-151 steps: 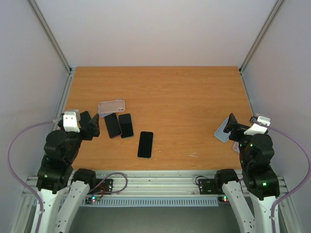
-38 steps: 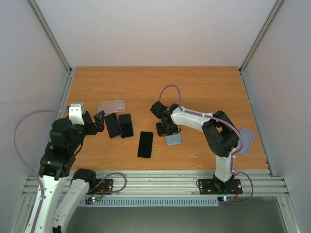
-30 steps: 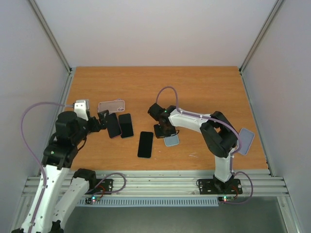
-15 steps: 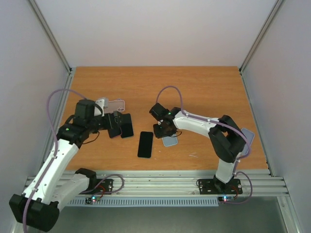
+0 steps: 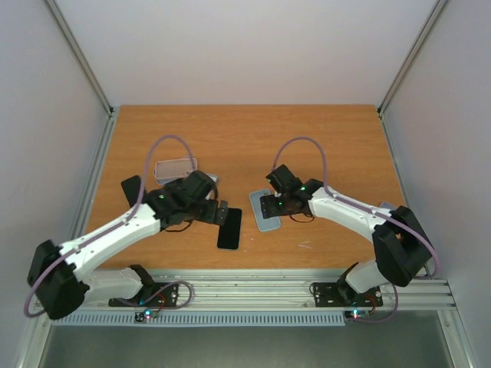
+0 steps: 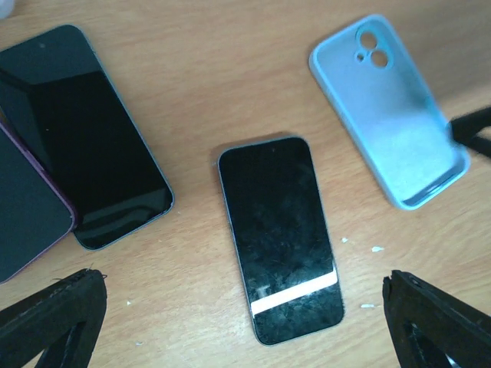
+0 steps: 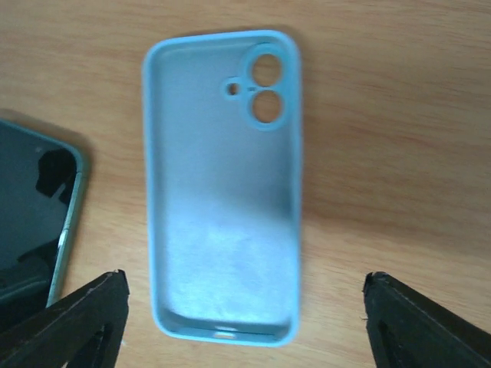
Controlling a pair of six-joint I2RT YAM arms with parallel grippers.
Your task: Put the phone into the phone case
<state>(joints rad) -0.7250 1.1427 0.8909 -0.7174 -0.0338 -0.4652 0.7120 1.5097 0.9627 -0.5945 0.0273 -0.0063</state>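
We see the phone lying flat and screen up on the wooden tabletop, outside the phone case, which lies just beside it to the right with a strip of bare wood between them. In the left wrist view the phone has a dark, smudged screen crossed by one bright white bar near its closer end. Any lettering on it is too small for us to read. The phone case is pale blue and rests hollow side up, its two round camera openings and one smaller hole at the far end.

The left claw hangs over the phone, released. In its own camera its fingers stand wide apart at the bottom corners, grasping nothing. The right claw hovers above the phone case, likewise released, and its fingers flank the near end of the phone case without touching it. At the left edge of that view we can make out the greenish rim of the phone.

Left of the phone lie a second dark phone and, overlapping its edge, a purple-rimmed phone. A clear case sits farther back on the left. A few white crumbs dot the wood just right of the phone.
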